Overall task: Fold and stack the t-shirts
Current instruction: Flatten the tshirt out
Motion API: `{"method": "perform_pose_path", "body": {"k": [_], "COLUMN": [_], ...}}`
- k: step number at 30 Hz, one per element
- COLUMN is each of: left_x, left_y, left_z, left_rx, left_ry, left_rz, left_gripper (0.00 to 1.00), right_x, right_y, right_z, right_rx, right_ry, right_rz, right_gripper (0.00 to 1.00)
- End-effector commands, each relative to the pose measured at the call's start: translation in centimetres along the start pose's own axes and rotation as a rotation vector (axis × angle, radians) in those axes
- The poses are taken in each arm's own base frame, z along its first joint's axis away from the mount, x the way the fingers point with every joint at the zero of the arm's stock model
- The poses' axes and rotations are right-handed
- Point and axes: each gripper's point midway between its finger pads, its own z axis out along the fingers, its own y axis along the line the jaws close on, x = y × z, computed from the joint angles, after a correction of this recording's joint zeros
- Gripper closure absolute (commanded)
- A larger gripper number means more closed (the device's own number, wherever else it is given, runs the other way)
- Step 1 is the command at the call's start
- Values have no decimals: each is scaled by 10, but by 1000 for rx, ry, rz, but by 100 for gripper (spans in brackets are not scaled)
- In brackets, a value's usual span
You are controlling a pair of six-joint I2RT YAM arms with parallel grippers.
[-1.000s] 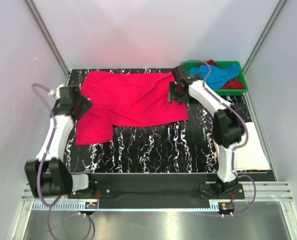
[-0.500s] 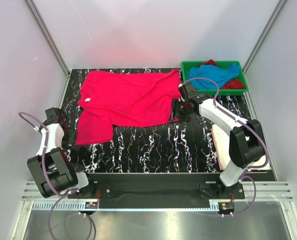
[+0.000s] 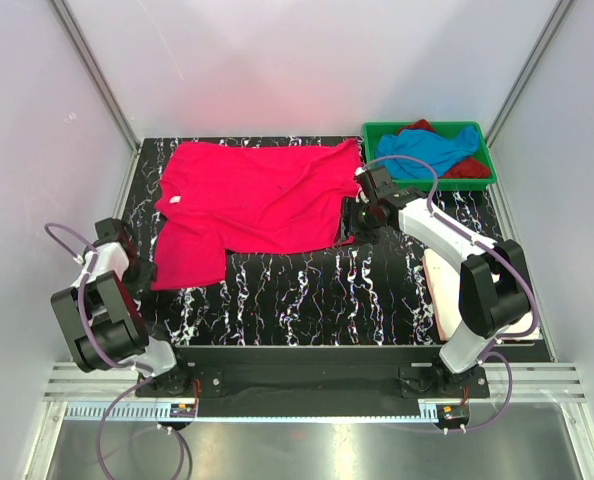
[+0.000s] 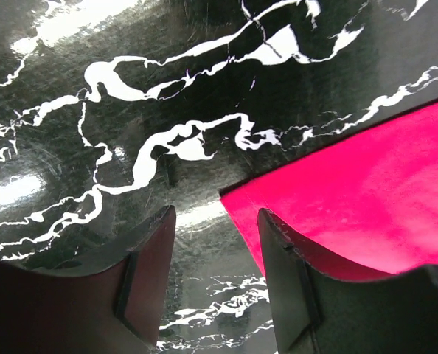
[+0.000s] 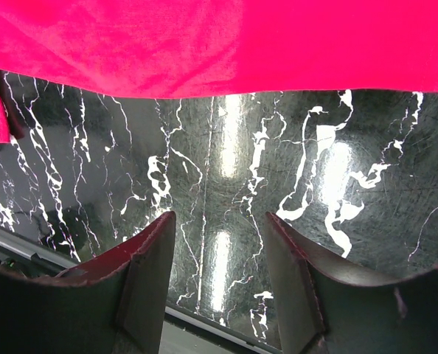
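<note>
Matt pink cloth t-shirt [image 3: 257,195], glossy marbled table [image 3: 307,290]

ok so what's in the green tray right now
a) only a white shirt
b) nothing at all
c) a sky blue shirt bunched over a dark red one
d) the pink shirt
c, the sky blue shirt lies bunched over the dark red shirt inside the green tray, while the pink shirt is spread out on the table.
</note>
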Motion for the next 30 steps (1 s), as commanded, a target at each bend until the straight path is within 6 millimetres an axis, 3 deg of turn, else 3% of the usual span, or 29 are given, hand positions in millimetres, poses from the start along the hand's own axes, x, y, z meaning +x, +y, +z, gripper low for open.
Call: {"method": "perform_pose_path", "body": {"k": [1,15,19,23,24,25,30], "left_x": [-11,-11,-11,-13,-14,-13,-14], "left_y": [-11,-16,-18,-22,-23,-22,-19], "left_z": [3,27,30,33,34,34,23], "left_rx": [36,0,4,13,11,7,-5], "left_ry": [-26,20,19,21,23,27,0], "left_rz": [15,69,74,92,100,110,119], "left_gripper": [47,53,63,81,93,98,100], "right_x": [-13,-13,-14,-10,-9,-7,4], "right_y": [15,8,8,5,5,3,-10], "right_z": [-9,-5,-5,-3,-2,-1,7], "right_rx": [-51,-18,-16,-11,-11,-5,26], "right_ry": [-47,-53,-57,-49,-47,-41,-5], "right_rz": [-29,-27,-22,-14,-13,-7,57], "right_gripper": [42,42,43,43,43,43,43]}}
